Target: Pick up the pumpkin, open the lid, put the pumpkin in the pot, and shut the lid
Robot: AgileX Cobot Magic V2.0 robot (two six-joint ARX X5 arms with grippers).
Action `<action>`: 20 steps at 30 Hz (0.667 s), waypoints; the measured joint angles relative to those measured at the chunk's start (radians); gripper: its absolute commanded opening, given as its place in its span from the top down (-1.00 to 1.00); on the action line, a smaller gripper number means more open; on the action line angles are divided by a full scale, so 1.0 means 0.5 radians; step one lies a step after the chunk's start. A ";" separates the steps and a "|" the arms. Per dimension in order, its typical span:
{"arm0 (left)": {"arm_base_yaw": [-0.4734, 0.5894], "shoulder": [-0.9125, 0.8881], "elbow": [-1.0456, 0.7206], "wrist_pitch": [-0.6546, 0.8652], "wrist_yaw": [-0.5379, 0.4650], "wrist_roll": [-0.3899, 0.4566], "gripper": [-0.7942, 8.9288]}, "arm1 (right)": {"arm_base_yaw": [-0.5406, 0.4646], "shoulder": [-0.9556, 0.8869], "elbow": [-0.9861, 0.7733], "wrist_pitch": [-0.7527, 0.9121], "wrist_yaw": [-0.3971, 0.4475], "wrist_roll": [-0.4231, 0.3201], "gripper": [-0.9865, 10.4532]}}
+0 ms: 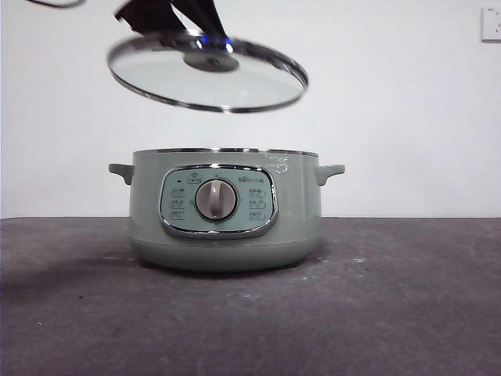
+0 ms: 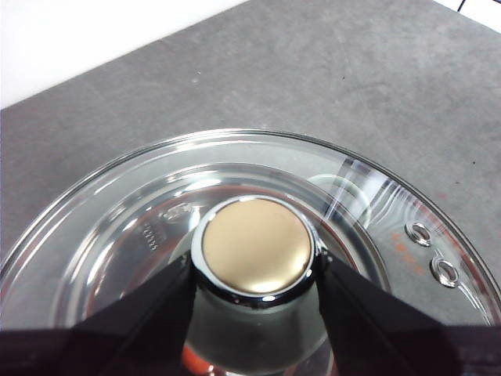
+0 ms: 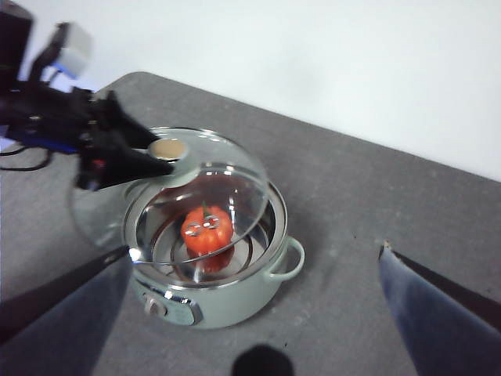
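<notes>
Nearest in the front view: bare grey table (image 1: 407, 313), then the pot (image 1: 223, 215) standing square on it, dial forward, rim uncovered. Inside, seen only from the right wrist view: the pumpkin (image 3: 207, 229), sitting in the middle of the steel bowl, stem up. Above and a little off to one side of the rim: the lid (image 1: 207, 72), held clear of the pot, tilted, not touching it. Left pincer (image 2: 257, 276) clenched on the knob (image 2: 257, 244), one jaw against each side. Right pincer (image 3: 250, 313) released, jaws wide apart, high and well back from the pot, holding nothing.

Pumpkin in; only the closing left, by the look of it.

Risks from here:
- Knob round and smooth, grasped at two narrow contacts only; likely to swivel or slip, dropping glass onto steel.
- Lid tilted and off centre; lowered like that, likely to catch one edge on the rim and sit crooked.
- Hard contact likely to shove the pot along the table.
</notes>
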 measured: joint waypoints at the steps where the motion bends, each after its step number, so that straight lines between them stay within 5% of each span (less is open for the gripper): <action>1: -0.005 0.031 0.000 0.016 -0.002 0.001 0.85 | 0.000 -0.010 0.000 -0.009 0.000 0.002 -0.22; 20: -0.007 0.342 0.000 0.106 -0.053 0.046 0.85 | 0.002 -0.053 0.000 -0.108 -0.001 0.008 -0.22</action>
